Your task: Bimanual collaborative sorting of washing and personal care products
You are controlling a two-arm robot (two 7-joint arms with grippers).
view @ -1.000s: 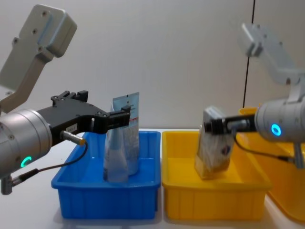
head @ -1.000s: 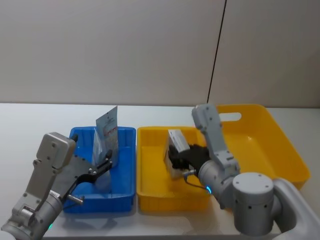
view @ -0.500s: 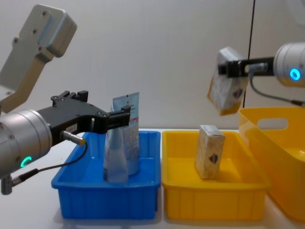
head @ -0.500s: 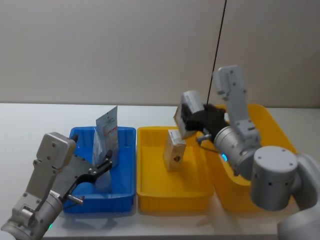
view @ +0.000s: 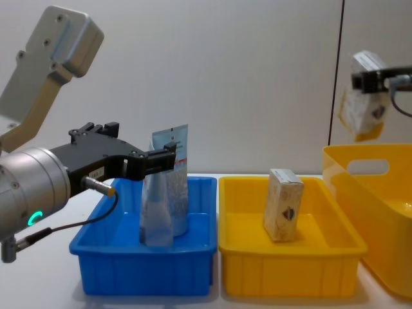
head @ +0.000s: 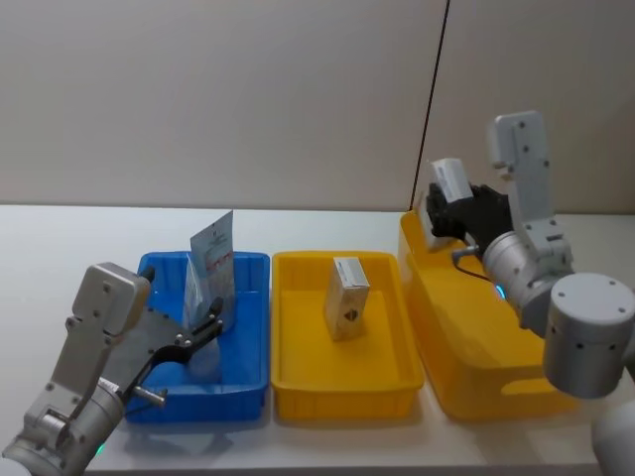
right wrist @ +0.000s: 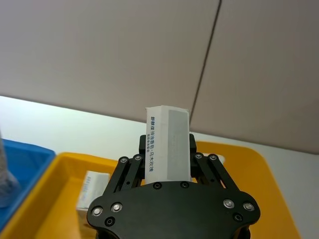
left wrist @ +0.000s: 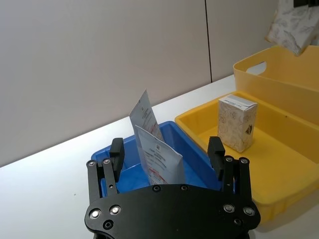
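Above the rim of the large yellow bin (head: pixel 415 260) in the head view, with right gripper (head: pixel 440 212) clamped on the small box (head: pixel 446 186), move inward and lower before release; in the left wrist view, left gripper (left wrist: pixel 166 147) spread apart near the tube (left wrist: pixel 145 112) in the blue bin (left wrist: pixel 195 155).

White table (head: pixel 60 238): blue bin (head: pixel 198 407), yellow bin (head: pixel 342 402), yellow tub (head: pixel 466 367) (side by side).
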